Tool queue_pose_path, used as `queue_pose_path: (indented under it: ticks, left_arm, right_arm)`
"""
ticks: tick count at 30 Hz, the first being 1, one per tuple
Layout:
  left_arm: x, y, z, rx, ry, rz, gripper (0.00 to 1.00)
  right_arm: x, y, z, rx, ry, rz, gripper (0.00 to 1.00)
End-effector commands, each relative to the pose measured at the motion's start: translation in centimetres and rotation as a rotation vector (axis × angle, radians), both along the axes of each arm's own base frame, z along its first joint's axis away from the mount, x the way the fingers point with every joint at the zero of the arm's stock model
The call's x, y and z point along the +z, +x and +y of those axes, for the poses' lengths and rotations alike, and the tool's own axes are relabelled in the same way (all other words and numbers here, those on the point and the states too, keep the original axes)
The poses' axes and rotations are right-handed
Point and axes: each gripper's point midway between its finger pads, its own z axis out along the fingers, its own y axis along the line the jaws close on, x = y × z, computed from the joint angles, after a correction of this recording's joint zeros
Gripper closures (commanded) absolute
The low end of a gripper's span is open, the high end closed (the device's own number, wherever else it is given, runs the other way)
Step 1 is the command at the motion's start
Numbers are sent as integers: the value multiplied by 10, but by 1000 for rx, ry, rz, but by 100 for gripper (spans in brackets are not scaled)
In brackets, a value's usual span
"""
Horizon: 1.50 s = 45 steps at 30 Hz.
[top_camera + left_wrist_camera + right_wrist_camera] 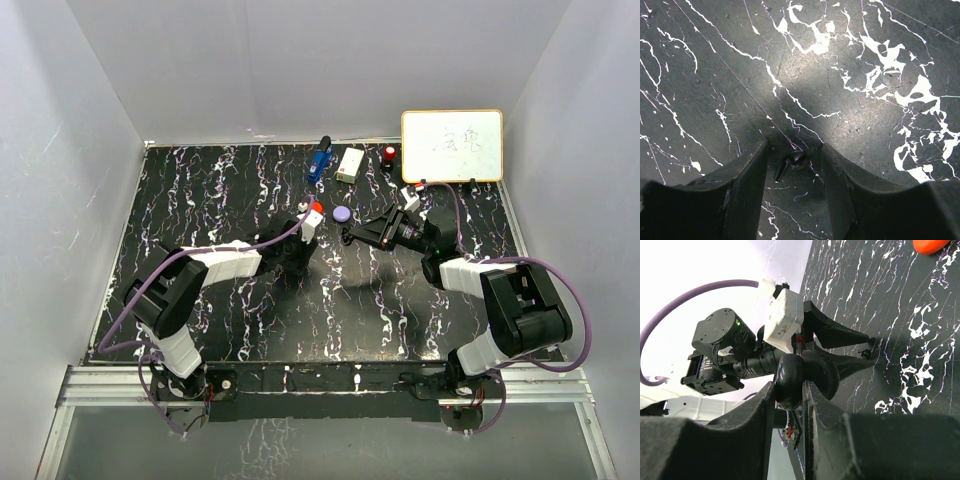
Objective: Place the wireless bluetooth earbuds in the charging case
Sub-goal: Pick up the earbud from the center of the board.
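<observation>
Between the parted tips of the left hand [794, 146], low over the surface [865, 75] near its middle: one black earbud [796, 161], loose, stem slanting back toward the wrist. Just rightward, clamped in the right hand [789, 390]: the charging case [789, 371], off the surface.

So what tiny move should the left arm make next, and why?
Probably close the left gripper: its open fingers straddle a small black earbud lying on the table, not yet pinched. The right gripper is shut on the black case close by.
</observation>
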Motion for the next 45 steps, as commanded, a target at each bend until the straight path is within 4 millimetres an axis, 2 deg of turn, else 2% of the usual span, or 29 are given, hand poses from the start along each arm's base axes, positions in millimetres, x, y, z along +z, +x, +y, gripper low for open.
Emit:
queue_pose_path:
  ticks: [1,9,20,27,34,39,45]
  left_arm:
    - [-30,-36,27,-1,115,132,56]
    - [-31,-43,32,3,118,144,62]
    - [-37,-49,34,8,119,165,63]
    - [-40,-50,34,9,125,179,71]
    - [-40,-53,35,16,122,188,75]
    - [-38,-49,31,15,112,184,81]
    - [-19,-35,19,19,65,134,91]
  right_arm:
    - [23,-1,-1,6,25,-90,100]
    - [22,-1,0,6,27,-88,100]
    - [24,-1,0,8,31,-92,100]
    - [22,-2,-1,7,30,-88,100]
    - [22,-2,-1,7,31,-87,100]
    - [21,-2,-1,6,31,-87,100]
    - [21,-3,-1,7,30,-85,100]
